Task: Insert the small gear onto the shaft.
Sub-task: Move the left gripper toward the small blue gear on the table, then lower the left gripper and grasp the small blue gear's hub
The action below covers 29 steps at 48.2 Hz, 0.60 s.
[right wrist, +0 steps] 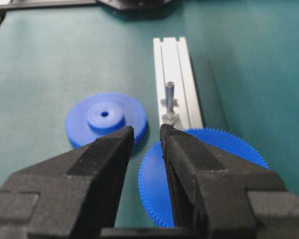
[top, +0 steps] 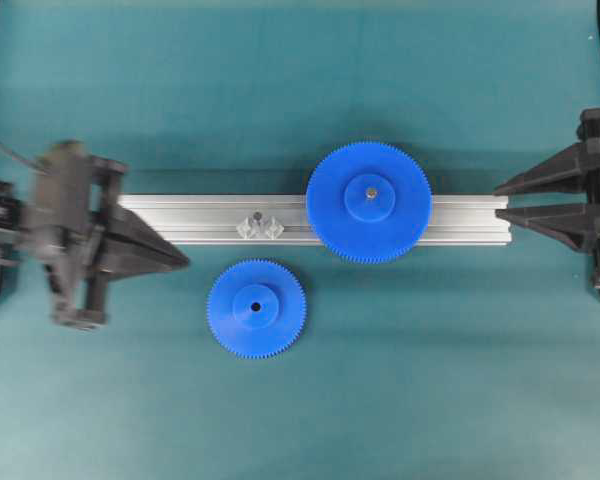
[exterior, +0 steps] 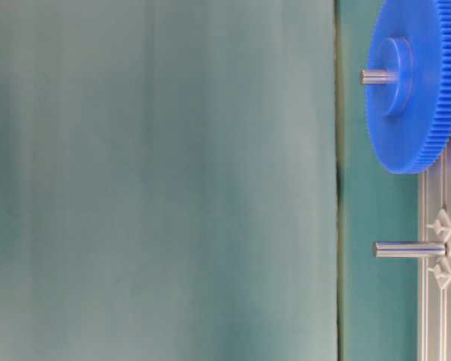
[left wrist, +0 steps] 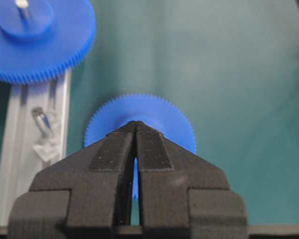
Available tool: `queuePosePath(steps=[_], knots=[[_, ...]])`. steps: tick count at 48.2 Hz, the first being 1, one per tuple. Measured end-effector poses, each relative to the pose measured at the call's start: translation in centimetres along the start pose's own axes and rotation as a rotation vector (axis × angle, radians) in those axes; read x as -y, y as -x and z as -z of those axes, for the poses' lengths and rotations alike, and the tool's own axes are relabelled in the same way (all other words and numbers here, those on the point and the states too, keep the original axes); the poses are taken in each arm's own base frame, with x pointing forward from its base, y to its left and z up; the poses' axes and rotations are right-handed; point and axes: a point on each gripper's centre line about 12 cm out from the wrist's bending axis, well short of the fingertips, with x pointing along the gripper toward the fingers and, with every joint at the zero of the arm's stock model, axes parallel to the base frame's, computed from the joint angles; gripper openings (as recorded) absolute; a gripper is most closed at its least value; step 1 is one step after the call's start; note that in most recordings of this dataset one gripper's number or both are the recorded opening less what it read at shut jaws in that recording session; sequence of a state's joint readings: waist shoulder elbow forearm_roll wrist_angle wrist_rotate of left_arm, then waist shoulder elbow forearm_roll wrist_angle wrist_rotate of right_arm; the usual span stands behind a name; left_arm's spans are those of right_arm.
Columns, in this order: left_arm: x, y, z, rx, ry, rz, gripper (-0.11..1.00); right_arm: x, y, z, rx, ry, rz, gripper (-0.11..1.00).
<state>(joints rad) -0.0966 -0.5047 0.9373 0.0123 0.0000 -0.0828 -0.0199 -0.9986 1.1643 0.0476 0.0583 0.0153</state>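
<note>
The small gear [top: 256,308] lies flat on the teal surface [top: 430,380], hub and centre hole facing up, just beside the near edge of the long silver rail [top: 210,220] and apart from it. At about twelve o'clock from the gear, the shaft [top: 257,217] stands upright on its small silvery bracket in the rail's groove, bare. Farther along the rail, toward three o'clock, the larger blue gear [top: 369,202] sits over the rail on a pin of its own, its rim overhanging both edges of the rail. The left claw [top: 183,261] is clenched, its black fingers [left wrist: 114,149] pressed together and empty, their tips pointing toward three o'clock, at about nine o'clock from the small gear and near it without touching. The right claw [top: 501,200] waits at the rail's far end, at three o'clock from the larger gear, its fingers [right wrist: 107,149] parted in a narrow gap and grasping nothing, tips pointing toward nine o'clock.
</note>
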Motion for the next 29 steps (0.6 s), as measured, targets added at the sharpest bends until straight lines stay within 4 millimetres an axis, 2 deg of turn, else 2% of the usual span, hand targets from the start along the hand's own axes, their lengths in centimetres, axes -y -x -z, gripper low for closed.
queuePosePath(steps=[11,17,22,29], knots=[[0.0,-2.6,1.0,-0.080,-0.001,-0.004,-0.01,0.1,0.1,0.7,-0.066,-0.002,0.007,0.41],[0.0,-3.6,1.4,-0.107,-0.001,-0.006,0.07,0.2,0.2,1.1,-0.101,-0.001,0.010,0.41],[-0.1,-4.4,1.7,-0.133,0.001,-0.008,0.26,0.3,0.2,1.3,-0.120,-0.005,0.018,0.41],[-0.1,-5.8,2.0,-0.196,0.019,-0.015,0.67,0.5,0.3,1.4,-0.124,-0.007,0.026,0.41]])
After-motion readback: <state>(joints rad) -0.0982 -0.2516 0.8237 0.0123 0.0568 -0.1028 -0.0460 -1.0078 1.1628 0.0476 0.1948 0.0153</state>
